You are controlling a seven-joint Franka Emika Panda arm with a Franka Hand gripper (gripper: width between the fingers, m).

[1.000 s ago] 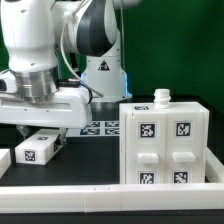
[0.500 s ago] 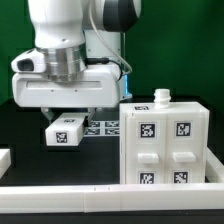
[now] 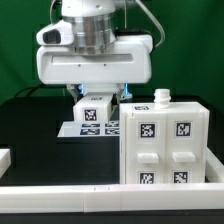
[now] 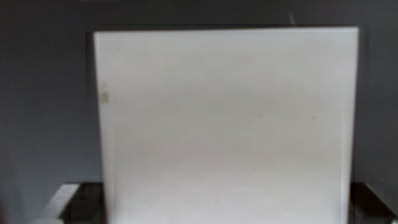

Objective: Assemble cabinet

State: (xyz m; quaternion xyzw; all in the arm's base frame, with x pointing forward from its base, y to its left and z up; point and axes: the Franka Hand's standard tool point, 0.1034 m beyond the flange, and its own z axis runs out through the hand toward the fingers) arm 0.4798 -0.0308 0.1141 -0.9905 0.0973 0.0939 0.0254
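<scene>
The cabinet (image 3: 165, 145) is a large white box with two tagged panels, standing at the exterior view's right. A small white knob (image 3: 162, 97) sticks up from its top. My gripper (image 3: 97, 98) is shut on a white tagged block (image 3: 94, 111) and holds it in the air, left of the cabinet's top and above the marker board (image 3: 84, 129). In the wrist view the block (image 4: 221, 110) fills most of the picture as a plain white face. The dark fingertips (image 4: 79, 200) press on its two sides.
A white part (image 3: 4, 158) lies at the exterior view's left edge. A white rail (image 3: 90, 196) runs along the front of the table. The arm's white body hides part of the back.
My gripper has carried the white block from low at the exterior view's left up and to the right, and it now hangs over the marker board close to the cabinet.
</scene>
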